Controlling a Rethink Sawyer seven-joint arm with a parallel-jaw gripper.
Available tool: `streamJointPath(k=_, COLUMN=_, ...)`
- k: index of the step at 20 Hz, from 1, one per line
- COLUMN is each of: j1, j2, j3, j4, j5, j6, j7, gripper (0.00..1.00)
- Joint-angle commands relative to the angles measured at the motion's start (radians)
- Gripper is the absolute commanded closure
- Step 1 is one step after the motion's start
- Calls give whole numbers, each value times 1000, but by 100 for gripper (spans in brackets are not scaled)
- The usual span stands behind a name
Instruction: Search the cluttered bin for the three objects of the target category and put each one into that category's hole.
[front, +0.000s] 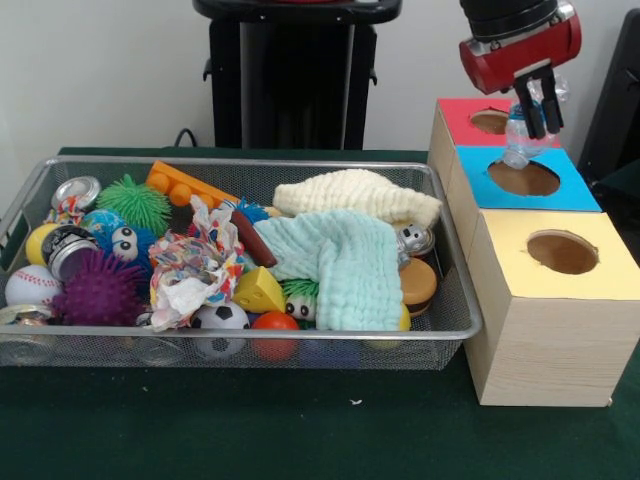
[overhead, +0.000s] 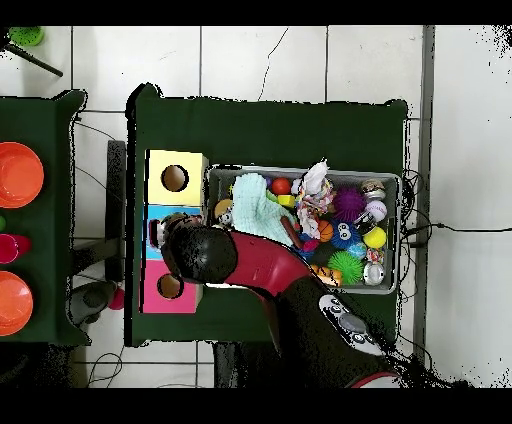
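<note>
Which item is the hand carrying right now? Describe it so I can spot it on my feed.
Start at the three wooden boxes right of the wire bin. Above the blue-topped middle box hangs the red hand, gripping a clear plastic bottle. It is the only see-through item off the table.

Wire-mesh metal bin (front: 455, 300); clear plastic bottle (front: 522, 135); soft waffle cloth (front: 345, 262); matt wood-grain boxes (front: 545, 345).

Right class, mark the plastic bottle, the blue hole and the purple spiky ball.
plastic bottle (front: 520, 135), front view, clear body under the fingers.
blue hole (front: 524, 179), front view, opening's middle.
purple spiky ball (front: 97, 290), front view, middle.
</note>
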Motion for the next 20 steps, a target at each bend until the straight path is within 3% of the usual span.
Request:
streamJointPath(k=1, j1=0, j2=50, j3=76, j4=70, j5=76, j6=-84, j7=297, gripper=100)
streamJointPath(k=10, j1=22, j2=55, j3=51, j4=65, j5=82, j6=-102, j7=295, gripper=100)
streamJointPath(k=11, j1=15, j2=57, j3=60, j4=72, j5=88, j6=-126, j7=310, gripper=0)
streamJointPath(k=14, j1=30, j2=52, j3=34, j4=67, j5=106, j6=-83, j7=313, gripper=0)
streamJointPath(k=17, j1=59, j2=44, j3=-9, j4=38, j5=76, j6=-37, j7=262, gripper=0)
streamJointPath(k=20, j1=50, j2=30, j3=2, j4=43, j5=71, j6=-33, j7=252, gripper=0)
